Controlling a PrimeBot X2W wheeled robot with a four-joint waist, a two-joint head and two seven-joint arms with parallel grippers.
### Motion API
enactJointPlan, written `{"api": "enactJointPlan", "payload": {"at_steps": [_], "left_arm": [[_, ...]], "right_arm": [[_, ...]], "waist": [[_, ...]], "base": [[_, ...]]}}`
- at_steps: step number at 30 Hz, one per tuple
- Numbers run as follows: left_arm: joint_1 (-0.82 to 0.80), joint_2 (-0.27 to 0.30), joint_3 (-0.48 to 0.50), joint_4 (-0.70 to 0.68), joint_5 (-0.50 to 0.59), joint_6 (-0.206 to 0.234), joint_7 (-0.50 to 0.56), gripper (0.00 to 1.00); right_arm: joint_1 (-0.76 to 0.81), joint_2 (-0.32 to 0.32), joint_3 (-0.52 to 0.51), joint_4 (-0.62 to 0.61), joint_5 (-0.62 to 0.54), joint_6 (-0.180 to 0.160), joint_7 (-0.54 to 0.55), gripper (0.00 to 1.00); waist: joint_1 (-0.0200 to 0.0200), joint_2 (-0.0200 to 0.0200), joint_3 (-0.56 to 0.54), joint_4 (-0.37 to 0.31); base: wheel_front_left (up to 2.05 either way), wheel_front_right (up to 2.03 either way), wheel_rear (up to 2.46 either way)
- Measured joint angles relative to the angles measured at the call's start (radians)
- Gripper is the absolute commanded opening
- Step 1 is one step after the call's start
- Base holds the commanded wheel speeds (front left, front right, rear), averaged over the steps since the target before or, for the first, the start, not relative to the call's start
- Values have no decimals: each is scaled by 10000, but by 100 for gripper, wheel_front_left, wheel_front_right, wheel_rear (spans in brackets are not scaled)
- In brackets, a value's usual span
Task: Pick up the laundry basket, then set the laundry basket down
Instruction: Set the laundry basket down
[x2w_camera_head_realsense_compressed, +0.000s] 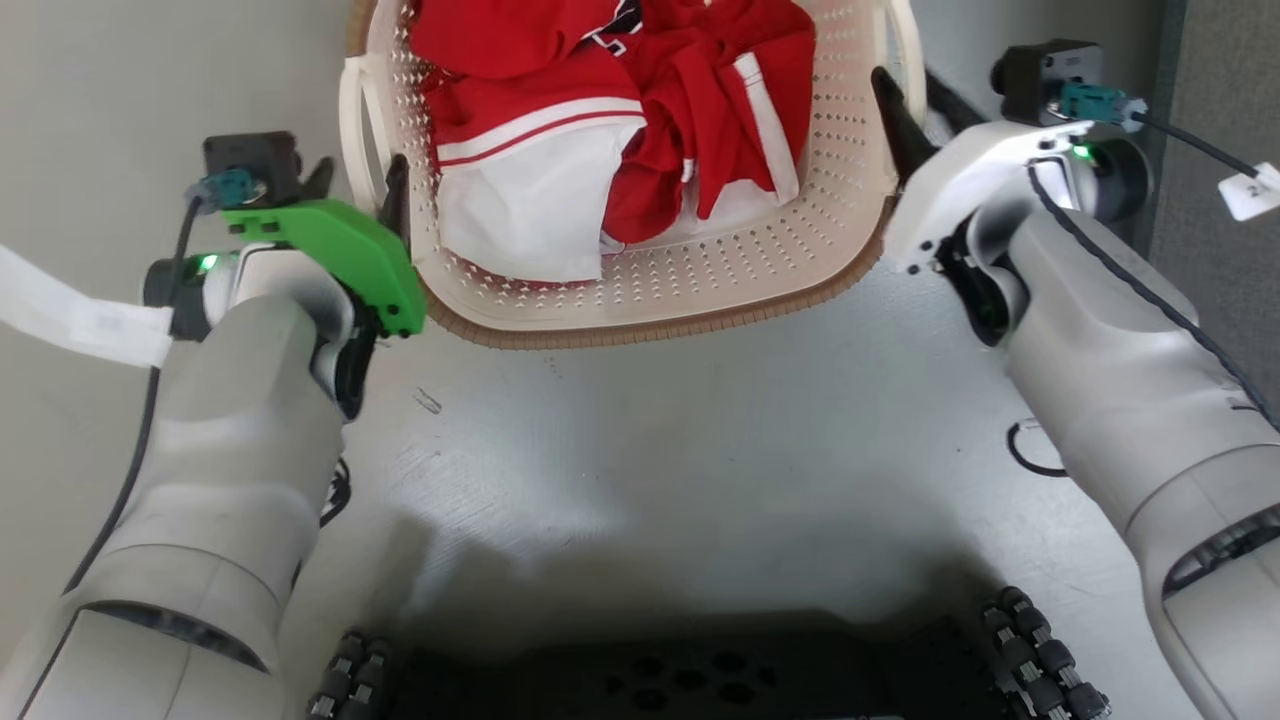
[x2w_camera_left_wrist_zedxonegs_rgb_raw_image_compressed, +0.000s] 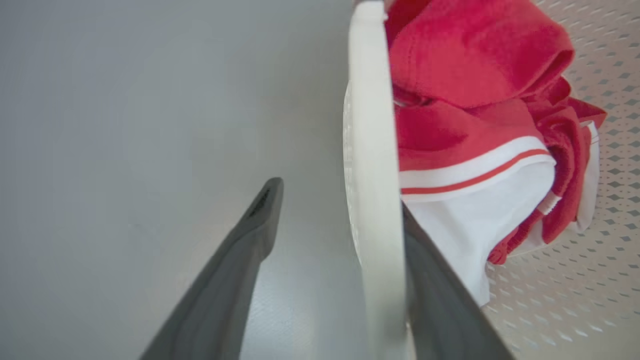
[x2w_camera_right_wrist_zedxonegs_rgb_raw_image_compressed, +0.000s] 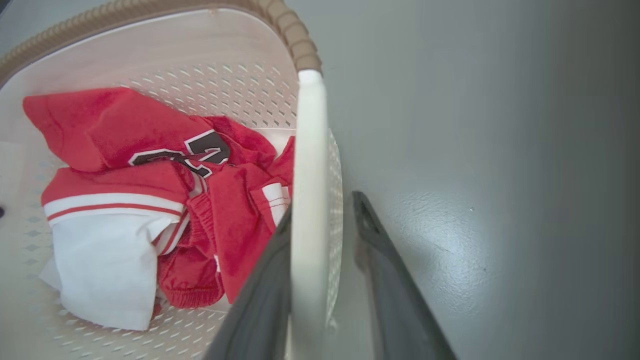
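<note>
1. We have one laundry basket between our two grippers; red-and-white clothes inside.
2. Our left gripper: jaws wide, straddling the left handle; gap on the outer side.
3. Our right gripper: jaws half open astride the right handle; inner finger touching.

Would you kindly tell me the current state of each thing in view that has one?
laundry basket: upright, holding clothes; not lifted.
clothes: crumpled in a heap inside the basket.
left gripper: open, straddling the left handle.
right gripper: open, straddling the right handle.
</note>
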Motion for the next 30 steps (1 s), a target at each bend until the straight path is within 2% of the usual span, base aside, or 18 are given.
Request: {"api": "enactJointPlan", "payload": {"at_steps": [11, 21, 24, 30], "left_arm": [[1, 81, -67, 59, -13, -130, -2, 100], [168, 86, -165, -88, 77, -150, -182, 100], [315, 105, -111, -255, 159, -36, -182, 100], [453, 376, 393, -1469, 307, 320, -182, 100]], "right_arm": [[166, -132, -71, -159, -104, 144, 0, 100], [701, -194, -571, -1131, -389, 146, 0, 100], [879, -251, -734, -1469, -550, 132, 0, 100], [1409, -368, -1095, -2090, -736, 27, 0, 100]], "waist": [[0, 0, -370, 43], [0, 0, -1201, -5], [0, 0, -1534, -34], [0, 0, -2277, -75]], "base": [[0, 0, 0], [0, 0, 0], [0, 0, 0], [0, 0, 0]]}}
